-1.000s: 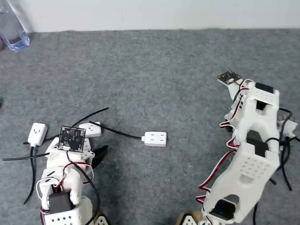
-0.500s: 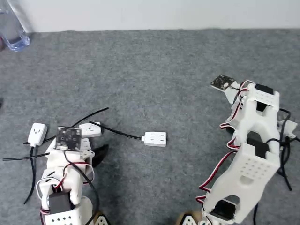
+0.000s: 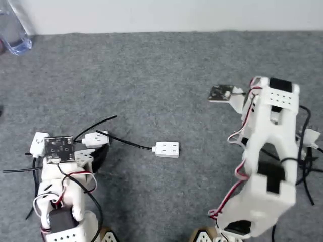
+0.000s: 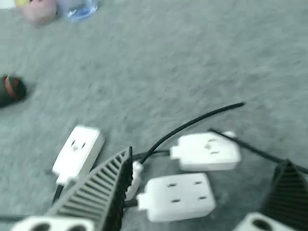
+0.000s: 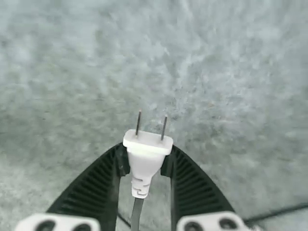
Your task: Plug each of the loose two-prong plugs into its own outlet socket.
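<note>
High view: the left arm (image 3: 63, 201) sits low over a tangle of black cords (image 3: 121, 141) on the gray mat (image 3: 161, 75). One white socket (image 3: 96, 138) is just past its gripper end and a second socket (image 3: 39, 142) is just off to the other side. A lone socket (image 3: 167, 149) lies further out, between the two arms and well apart from both. The right arm (image 3: 267, 151) stands tall, nowhere near any socket.

Left wrist view: the left gripper (image 4: 208, 159) is spread wide and holding nothing. A socket block (image 4: 178, 197) lies between the jaws, close to one finger (image 4: 113, 185), but I can't tell if it's touching. The other two sockets of the cluster are just beyond the fingertips, with a cord running between them. A clear bottle (image 4: 79, 7) is way out ahead.

Right wrist view: the right gripper (image 5: 145, 150) is clamped on a white plug (image 5: 143, 166). Both fingers (image 5: 103, 185) press its sides, the two prongs (image 5: 164, 126) stick straight out past the fingertips, and its cord trails back between the jaws. It's hanging over bare mat.
</note>
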Controlling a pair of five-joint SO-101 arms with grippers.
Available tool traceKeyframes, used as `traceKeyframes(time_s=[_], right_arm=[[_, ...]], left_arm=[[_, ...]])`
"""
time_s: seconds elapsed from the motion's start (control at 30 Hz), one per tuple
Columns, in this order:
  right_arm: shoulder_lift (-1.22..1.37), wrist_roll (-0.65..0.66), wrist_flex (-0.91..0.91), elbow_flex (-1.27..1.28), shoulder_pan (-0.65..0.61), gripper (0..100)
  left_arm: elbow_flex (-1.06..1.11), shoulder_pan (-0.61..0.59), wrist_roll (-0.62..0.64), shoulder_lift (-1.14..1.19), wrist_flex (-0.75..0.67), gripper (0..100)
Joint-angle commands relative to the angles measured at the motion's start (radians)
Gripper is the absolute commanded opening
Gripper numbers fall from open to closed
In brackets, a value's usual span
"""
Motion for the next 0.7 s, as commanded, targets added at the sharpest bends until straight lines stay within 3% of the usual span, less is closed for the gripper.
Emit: traceKeyframes(time_s=[0.0, 0.3, 0.57, 0.67], right_arm=[[-0.202, -0.032, 0.097, -0.012, -0.082, 0.8], [-0.529, -0.342, 0.168, 0.026, -0.395, 0.8], [-0.792, -0.551, 0.183, 0.18, -0.679, 0.8], [-0.885, -0.566, 0.183, 0.269, -0.713, 0.8]], left_arm=[[-0.074, 0.1, -0.012, -0.021, 0.006, 42], [-0.269, 0.454, -0.014, -0.02, 0.15, 42], [-0.394, 0.511, -0.014, -0.02, 0.175, 42], [-0.418, 0.509, -0.014, -0.021, 0.176, 33]])
